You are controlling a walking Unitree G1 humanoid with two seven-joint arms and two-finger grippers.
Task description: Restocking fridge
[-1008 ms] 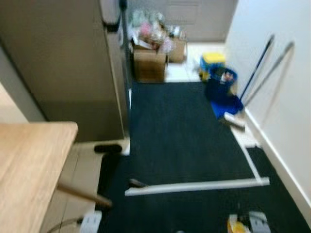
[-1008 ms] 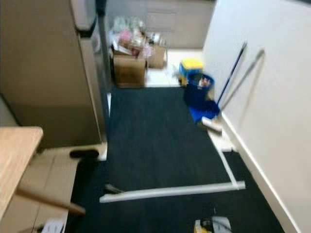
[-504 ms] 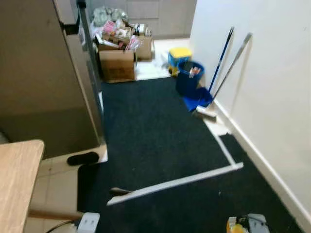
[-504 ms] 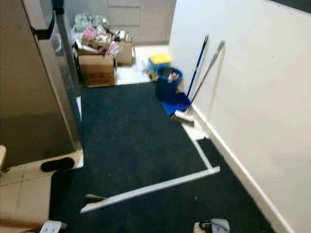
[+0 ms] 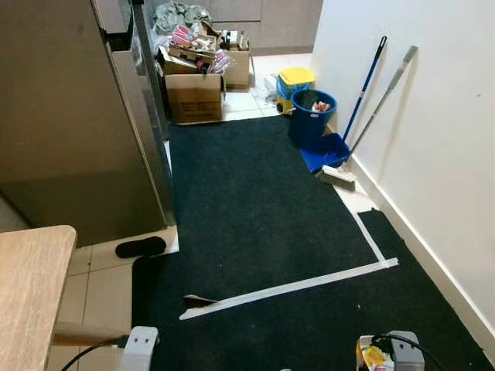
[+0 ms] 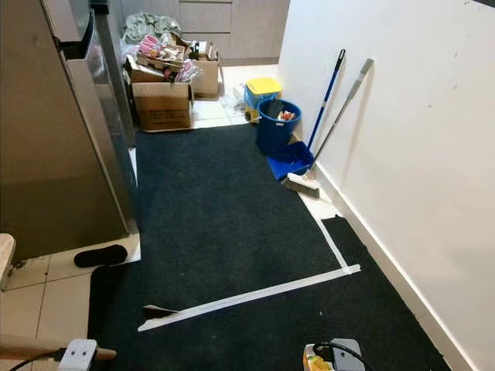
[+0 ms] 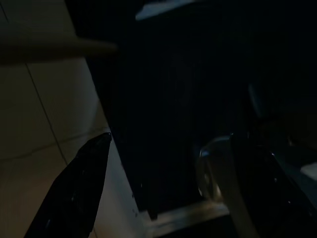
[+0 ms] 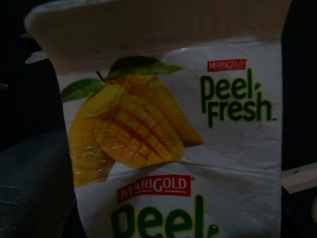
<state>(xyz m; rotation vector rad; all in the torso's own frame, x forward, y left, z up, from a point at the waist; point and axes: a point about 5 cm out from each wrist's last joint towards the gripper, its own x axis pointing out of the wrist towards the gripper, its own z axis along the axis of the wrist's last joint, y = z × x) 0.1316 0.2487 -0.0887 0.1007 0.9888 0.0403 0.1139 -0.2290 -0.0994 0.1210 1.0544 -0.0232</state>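
Our left gripper (image 7: 163, 183) hangs open over dark mat (image 5: 255, 201) and tile; our right holds one juice carton (image 8: 168, 134), the grip unclear. Left to right: one table (image 5: 27, 294), one fridge (image 5: 69, 116), two boxes (image 5: 195, 97), one blue bin (image 5: 312, 116), two broom handles (image 5: 363, 81).

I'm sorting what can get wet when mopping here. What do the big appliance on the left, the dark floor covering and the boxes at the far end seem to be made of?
The fridge looks like brushed metal, with a dull sheen and soft reflections. The floor mat seems to be low-pile carpet: matte, dark, edged with white tape. The boxes look like brown corrugated cardboard, with flaps open.
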